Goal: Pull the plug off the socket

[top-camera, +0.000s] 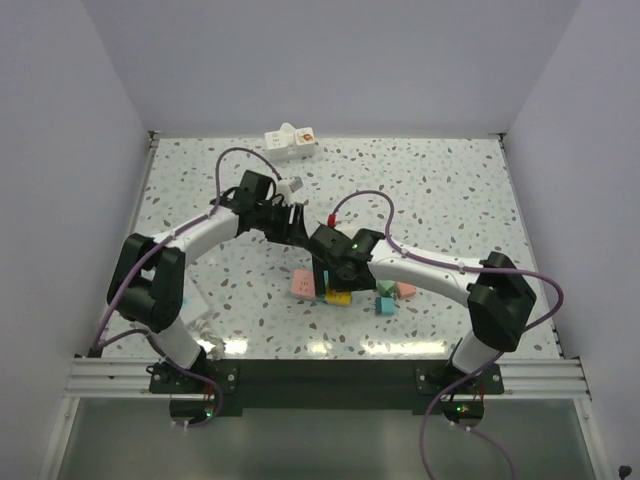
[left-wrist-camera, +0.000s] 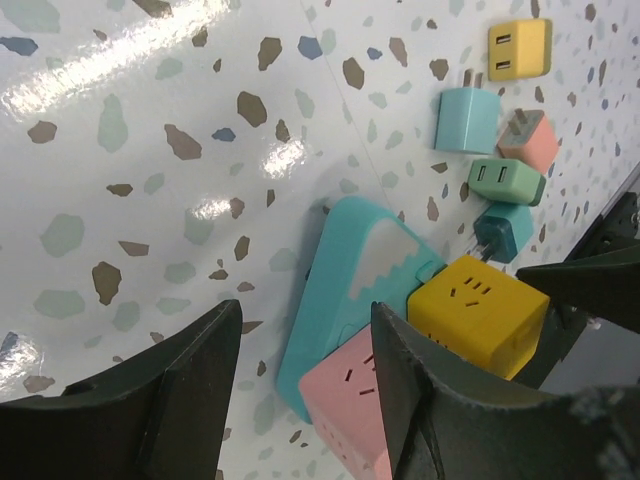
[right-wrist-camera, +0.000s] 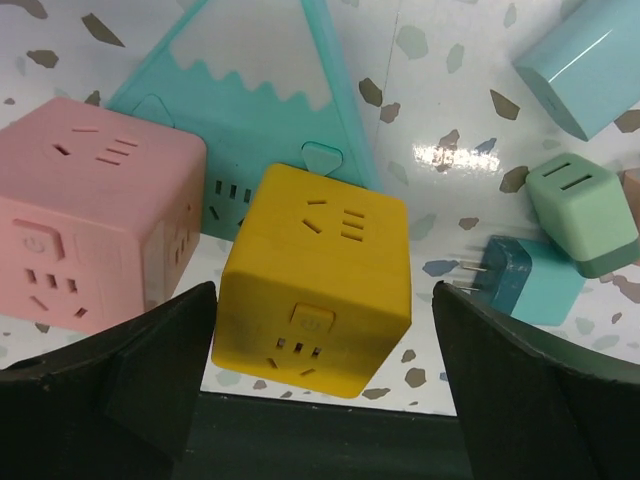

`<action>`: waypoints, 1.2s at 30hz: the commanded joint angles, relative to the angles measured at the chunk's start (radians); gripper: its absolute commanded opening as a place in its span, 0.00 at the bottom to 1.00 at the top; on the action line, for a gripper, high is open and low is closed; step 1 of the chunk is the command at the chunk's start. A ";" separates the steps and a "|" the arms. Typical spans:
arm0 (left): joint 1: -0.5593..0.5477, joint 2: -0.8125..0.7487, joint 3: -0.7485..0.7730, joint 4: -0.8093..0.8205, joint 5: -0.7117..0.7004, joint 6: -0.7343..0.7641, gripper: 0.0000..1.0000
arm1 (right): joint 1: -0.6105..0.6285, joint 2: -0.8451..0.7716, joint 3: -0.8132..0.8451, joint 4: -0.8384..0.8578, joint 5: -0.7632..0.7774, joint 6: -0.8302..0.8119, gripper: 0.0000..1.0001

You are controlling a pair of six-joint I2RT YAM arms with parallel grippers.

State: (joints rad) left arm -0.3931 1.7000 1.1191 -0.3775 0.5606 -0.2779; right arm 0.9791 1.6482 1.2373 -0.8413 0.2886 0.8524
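A teal socket board (left-wrist-camera: 350, 270) with a white mountain pattern lies flat on the speckled table. A pink cube plug (left-wrist-camera: 355, 400) and a yellow cube plug (left-wrist-camera: 480, 310) sit plugged into its near edge. My left gripper (left-wrist-camera: 308, 318) is part open behind the pink cube, clear of it and the board. My right gripper (right-wrist-camera: 322, 300) is open, one jaw on each side of the yellow cube (right-wrist-camera: 315, 280), with gaps on both sides. The pink cube (right-wrist-camera: 95, 220) stands just left of it. In the top view both grippers, left (top-camera: 292, 225) and right (top-camera: 335, 280), meet mid-table.
Loose adapters lie right of the board: a light blue one (right-wrist-camera: 590, 65), a green one (right-wrist-camera: 580, 215), a dark teal plug (right-wrist-camera: 525, 280) with bare prongs, a salmon one (left-wrist-camera: 530, 140) and a yellow one (left-wrist-camera: 520, 48). A white power strip (top-camera: 290, 140) lies at the back wall.
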 commanded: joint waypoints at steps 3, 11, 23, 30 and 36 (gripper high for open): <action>0.000 -0.025 -0.033 0.094 0.008 -0.035 0.59 | 0.003 0.030 -0.025 0.038 -0.002 0.043 0.82; -0.006 0.059 -0.033 0.124 0.137 0.019 0.59 | 0.001 -0.004 -0.019 0.162 -0.084 -0.219 0.00; -0.030 0.050 -0.221 0.233 0.171 0.033 0.63 | -0.079 -0.054 -0.021 0.197 -0.098 -0.283 0.00; -0.038 -0.022 -0.451 0.655 0.212 -0.263 0.66 | -0.085 -0.051 -0.045 0.258 -0.186 -0.270 0.00; -0.116 -0.008 -0.490 0.902 0.223 -0.422 0.68 | -0.086 -0.057 -0.064 0.311 -0.215 -0.240 0.00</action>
State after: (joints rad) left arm -0.4522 1.6852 0.6258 0.3408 0.7242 -0.5911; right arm 0.9005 1.6367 1.1637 -0.6624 0.1093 0.5728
